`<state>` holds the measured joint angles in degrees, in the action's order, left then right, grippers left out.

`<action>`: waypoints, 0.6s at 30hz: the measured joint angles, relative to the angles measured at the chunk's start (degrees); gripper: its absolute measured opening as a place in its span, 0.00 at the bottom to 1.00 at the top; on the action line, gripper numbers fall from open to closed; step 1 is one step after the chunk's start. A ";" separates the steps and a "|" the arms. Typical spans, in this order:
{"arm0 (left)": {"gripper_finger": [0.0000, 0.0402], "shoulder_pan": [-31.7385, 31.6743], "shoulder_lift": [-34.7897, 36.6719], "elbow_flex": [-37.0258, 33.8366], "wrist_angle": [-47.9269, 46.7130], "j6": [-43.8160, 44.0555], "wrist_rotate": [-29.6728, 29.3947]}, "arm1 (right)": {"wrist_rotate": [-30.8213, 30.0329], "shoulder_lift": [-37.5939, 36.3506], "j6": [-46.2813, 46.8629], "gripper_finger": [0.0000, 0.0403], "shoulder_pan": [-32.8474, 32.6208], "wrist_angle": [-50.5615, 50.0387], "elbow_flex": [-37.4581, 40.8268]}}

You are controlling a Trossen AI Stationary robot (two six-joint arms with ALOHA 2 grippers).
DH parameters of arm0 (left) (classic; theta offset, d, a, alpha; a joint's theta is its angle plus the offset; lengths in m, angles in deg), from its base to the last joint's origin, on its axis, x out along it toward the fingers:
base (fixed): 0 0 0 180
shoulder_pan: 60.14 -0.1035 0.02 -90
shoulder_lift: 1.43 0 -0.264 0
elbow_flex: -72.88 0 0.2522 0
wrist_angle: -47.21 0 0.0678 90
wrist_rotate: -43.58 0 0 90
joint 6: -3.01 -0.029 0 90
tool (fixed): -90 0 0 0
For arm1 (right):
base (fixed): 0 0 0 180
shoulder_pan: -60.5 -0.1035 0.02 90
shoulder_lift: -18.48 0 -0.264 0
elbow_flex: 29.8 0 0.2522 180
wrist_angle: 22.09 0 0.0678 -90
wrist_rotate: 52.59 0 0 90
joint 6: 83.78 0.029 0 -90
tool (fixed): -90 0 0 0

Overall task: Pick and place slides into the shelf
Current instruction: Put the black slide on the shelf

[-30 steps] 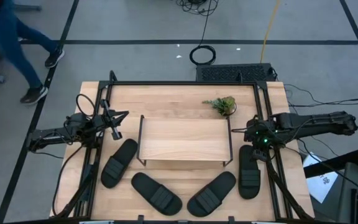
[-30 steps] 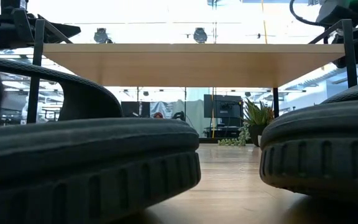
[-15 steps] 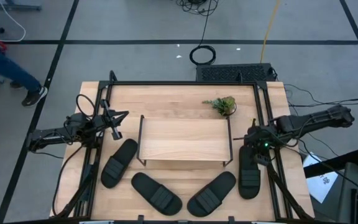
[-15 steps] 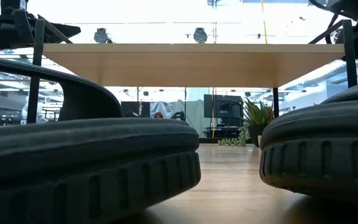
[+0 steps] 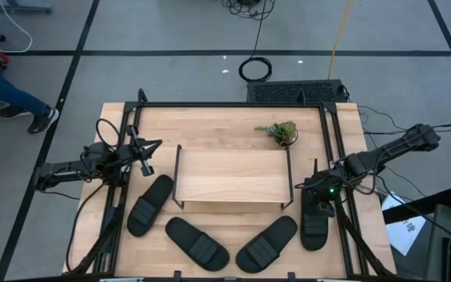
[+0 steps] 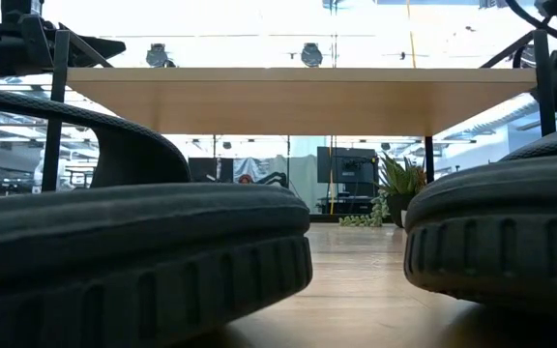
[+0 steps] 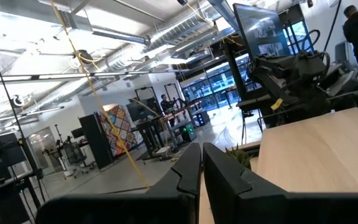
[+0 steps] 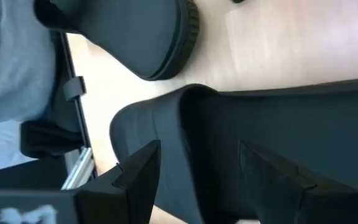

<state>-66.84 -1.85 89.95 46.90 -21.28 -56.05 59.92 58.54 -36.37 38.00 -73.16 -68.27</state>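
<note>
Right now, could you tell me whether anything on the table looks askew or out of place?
Nothing looks damaged or spilled. The four slides lie scattered at different angles on the table around the front of the shelf, none in it. The right pincer is open over the rightmost slide; the left pincer waits shut at the table's left.

Table: pale wood planks, smooth, matt, grain visible. Low shelf: top board of light wood, satin; side frames of thin black metal wire. Four black slide sandals: matt rubber-like foam, ribbed straps, grooved sole edges. Right tool: dark matt plastic fingers.
</note>
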 joint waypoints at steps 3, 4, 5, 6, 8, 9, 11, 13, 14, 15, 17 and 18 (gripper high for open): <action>0.06 0.00 0.00 0.00 0.00 0.00 0.00 | -0.01 -0.01 1.53 0.52 -1.50 2.92 1.59; 0.06 0.00 0.00 0.00 0.00 0.00 0.00 | 0.01 -0.01 2.13 0.52 -2.02 3.36 2.09; 0.06 0.00 0.01 0.00 0.00 0.00 0.00 | 0.03 -0.01 2.95 0.52 -2.50 3.68 2.60; 0.06 0.00 0.00 0.00 0.00 0.00 0.00 | 0.09 -0.01 3.81 0.52 -3.13 4.37 3.21; 0.06 0.00 0.00 0.00 0.00 0.00 0.00 | 0.14 0.01 5.48 0.52 -4.43 7.57 4.28; 0.06 0.00 0.00 0.00 0.00 0.00 0.00 | 0.17 -0.03 6.21 0.52 -5.09 9.58 4.74; 0.06 0.00 0.01 0.00 0.00 0.00 0.00 | 0.07 -0.01 7.55 0.52 -6.36 12.10 5.43; 0.06 0.00 0.00 0.00 0.01 0.00 0.00 | -0.07 0.02 9.02 0.52 -7.62 12.95 5.96; 0.06 0.00 0.00 0.00 0.00 0.00 0.00 | -0.19 0.02 9.83 0.52 -8.22 13.15 6.22; 0.06 0.00 0.00 0.00 0.00 0.00 0.00 | -0.23 -0.01 10.59 0.52 -8.82 13.23 6.53; 0.06 -0.01 0.00 0.00 0.02 0.02 0.00 | -0.25 0.02 12.00 0.52 -9.96 13.95 7.45; 0.06 -0.02 0.00 0.00 0.00 0.00 0.00 | -0.26 0.02 12.66 0.52 -10.39 14.97 8.08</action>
<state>-66.86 -1.85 89.95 46.90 -21.28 -56.05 59.66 58.55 -23.71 27.60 -58.19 -60.19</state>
